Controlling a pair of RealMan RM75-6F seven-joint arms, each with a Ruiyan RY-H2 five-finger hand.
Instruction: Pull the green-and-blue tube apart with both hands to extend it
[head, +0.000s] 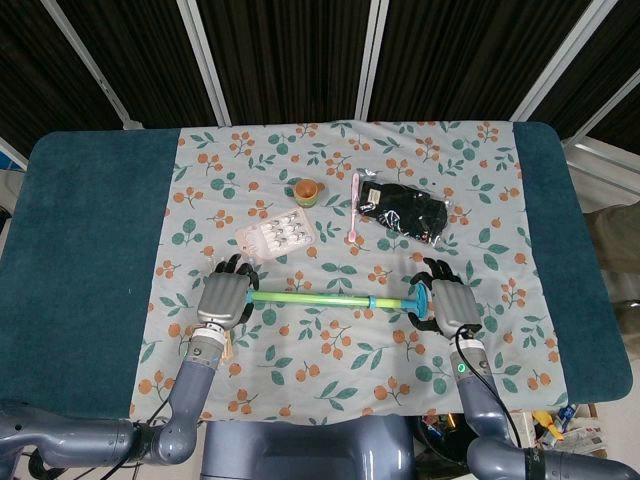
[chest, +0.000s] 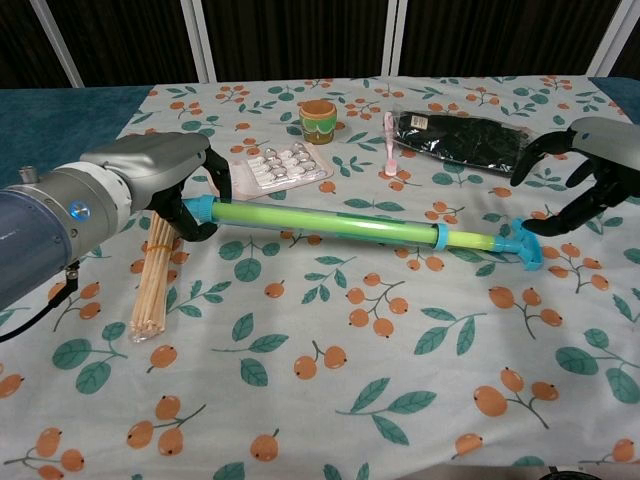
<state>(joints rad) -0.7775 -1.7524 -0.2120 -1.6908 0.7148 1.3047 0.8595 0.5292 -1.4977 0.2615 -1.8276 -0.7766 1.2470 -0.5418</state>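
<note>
Between the left hand's (chest: 160, 175) curled fingers (chest: 215, 170), the green-and-blue tube's (chest: 350, 223) near end is gripped. Beside its T-handle (chest: 527, 248), the right hand's (chest: 592, 160) fingers are spread, empty.

The whole table (head: 90, 230) is seen from high above in the head view, looking almost straight down. In the chest view, the floral cloth (chest: 330, 330) is seen low and close, facing forward across it. The cloth's middle is shared by both views.
</note>
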